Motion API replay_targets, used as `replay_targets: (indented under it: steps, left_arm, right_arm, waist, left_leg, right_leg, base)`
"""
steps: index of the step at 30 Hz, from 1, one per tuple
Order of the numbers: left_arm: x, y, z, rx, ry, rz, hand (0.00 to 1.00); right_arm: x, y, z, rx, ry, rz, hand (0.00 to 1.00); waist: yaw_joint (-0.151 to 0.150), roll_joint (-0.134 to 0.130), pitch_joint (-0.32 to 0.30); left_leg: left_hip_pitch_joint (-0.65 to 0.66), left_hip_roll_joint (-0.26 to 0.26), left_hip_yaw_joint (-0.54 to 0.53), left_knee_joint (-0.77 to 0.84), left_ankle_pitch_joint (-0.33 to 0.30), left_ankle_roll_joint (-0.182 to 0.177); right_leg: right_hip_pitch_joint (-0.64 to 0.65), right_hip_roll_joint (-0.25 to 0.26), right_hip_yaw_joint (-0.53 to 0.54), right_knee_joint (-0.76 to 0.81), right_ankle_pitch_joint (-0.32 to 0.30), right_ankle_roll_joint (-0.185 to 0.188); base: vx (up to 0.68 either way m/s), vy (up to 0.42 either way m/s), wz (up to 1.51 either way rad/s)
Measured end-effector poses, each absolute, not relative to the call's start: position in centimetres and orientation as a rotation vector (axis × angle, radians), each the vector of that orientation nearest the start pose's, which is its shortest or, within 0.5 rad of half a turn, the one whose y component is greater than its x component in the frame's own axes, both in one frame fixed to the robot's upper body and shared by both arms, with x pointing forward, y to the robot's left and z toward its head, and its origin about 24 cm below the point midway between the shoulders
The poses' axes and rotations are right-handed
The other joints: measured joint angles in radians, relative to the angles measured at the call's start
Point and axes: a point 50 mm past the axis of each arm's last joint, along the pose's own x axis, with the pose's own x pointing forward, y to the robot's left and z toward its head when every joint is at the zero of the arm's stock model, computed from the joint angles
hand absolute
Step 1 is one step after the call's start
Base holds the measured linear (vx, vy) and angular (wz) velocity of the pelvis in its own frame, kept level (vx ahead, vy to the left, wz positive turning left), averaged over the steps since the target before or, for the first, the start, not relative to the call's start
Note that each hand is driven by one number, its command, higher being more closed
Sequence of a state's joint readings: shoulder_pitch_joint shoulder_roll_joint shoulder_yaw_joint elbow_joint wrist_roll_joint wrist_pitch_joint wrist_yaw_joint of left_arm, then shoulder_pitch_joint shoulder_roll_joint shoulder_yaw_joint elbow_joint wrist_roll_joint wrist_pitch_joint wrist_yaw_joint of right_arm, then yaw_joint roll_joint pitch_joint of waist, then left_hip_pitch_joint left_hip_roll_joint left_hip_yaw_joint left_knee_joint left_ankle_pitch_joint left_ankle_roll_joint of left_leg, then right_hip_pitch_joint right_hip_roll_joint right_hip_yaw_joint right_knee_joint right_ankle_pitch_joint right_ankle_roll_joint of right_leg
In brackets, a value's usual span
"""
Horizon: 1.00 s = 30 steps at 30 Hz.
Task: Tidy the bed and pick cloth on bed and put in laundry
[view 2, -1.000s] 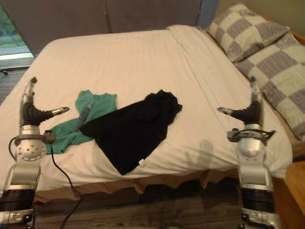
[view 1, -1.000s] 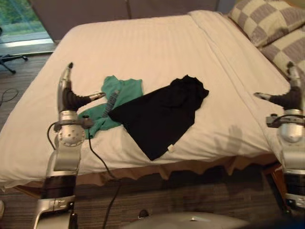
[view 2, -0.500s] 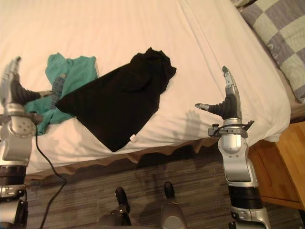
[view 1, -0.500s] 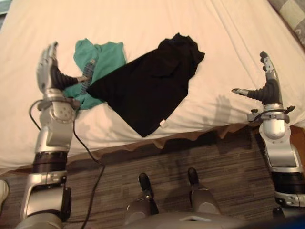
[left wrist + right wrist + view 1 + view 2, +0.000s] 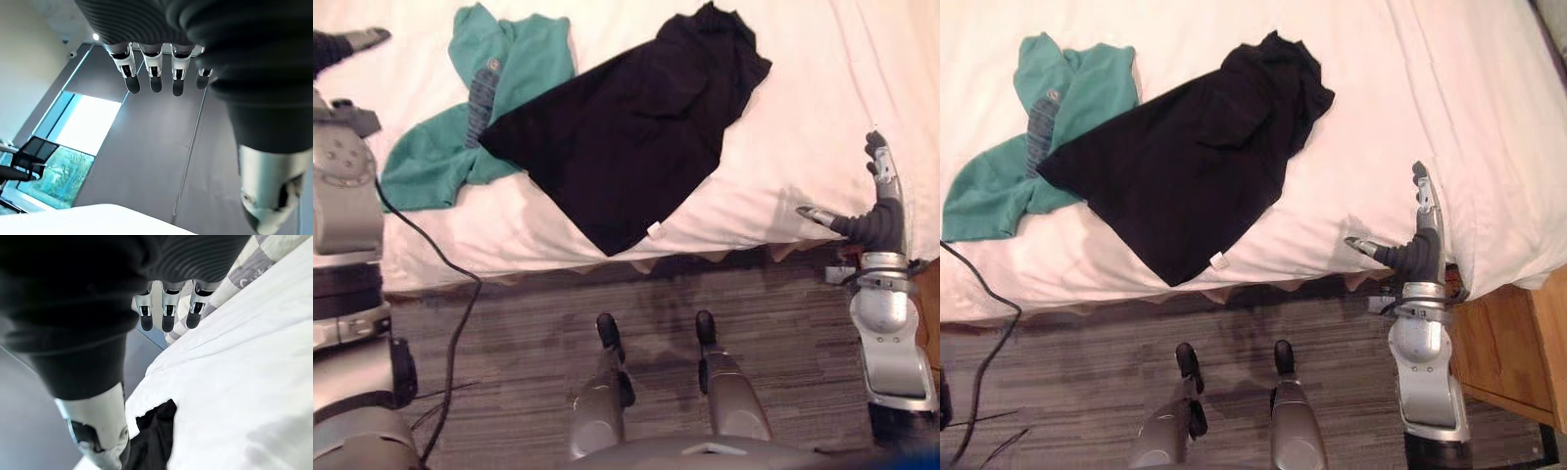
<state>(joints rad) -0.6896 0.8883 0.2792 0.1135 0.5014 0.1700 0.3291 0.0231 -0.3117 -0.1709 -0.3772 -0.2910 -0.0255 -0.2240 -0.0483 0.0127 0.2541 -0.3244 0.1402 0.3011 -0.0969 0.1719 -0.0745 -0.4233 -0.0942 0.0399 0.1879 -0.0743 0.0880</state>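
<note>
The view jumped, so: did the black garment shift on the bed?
No. The black garment still overlaps the same side of the green shirt, tagged corner near the edge of the bed; the camera tilted down.

A black cloth lies spread mostly flat on the bed, set on a slant. Its pointed lower corner, with a small white tag, nearly reaches the bed's near edge, and its far end is bunched in folds. A green cloth with a grey striped patch lies crumpled, also close to the bed's near edge, and the black cloth overlaps one side of it. The bed's white sheet is lightly rumpled.
</note>
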Motion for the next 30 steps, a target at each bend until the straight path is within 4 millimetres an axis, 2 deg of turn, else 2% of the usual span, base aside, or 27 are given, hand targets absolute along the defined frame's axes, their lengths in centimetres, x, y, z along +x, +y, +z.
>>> replay_targets:
  steps: [9,15,25,30]
  left_arm:
    - [26.5,34.8,37.0,1.108,-0.646,1.068,0.00]
    - [27.1,35.6,37.3,1.084,-0.600,1.079,0.00]
    - [27.8,34.3,39.3,1.076,-0.655,1.055,0.00]
    - [28.2,33.8,39.5,1.094,-0.658,1.029,0.00]
  right_arm:
    - [21.7,-21.7,14.3,-0.549,-0.467,-0.372,0.00]
    - [21.2,-21.4,13.7,-0.547,-0.458,-0.359,0.00]
    - [21.0,-20.9,13.9,-0.514,-0.492,-0.365,0.00]
    - [21.1,-20.5,14.3,-0.497,-0.518,-0.360,0.00]
  waist:
    - [0.011,-0.022,0.047]
    - [0.011,-0.023,0.073]
    - [0.007,-0.038,0.138]
    - [0.003,-0.048,0.165]
  left_leg:
    - [-0.081,0.035,-0.016,0.000,0.012,-0.015]
    - [-0.113,0.047,-0.026,0.000,0.013,-0.016]
    - [-0.173,0.055,-0.034,0.000,0.013,-0.017]
    - [-0.190,0.059,-0.020,0.000,0.011,-0.019]
  right_leg:
    - [-0.070,0.022,-0.030,0.002,0.008,-0.012]
    - [-0.089,0.025,-0.055,0.001,0.008,-0.013]
    - [-0.139,0.030,-0.079,-0.007,0.010,-0.014]
    - [-0.160,0.033,-0.079,-0.006,0.012,-0.014]
  base:
    - [0.02,-0.030,0.06]
    - [0.05,-0.017,0.08]
    - [0.02,-0.003,0.03]
    - [0.03,-0.003,-0.02]
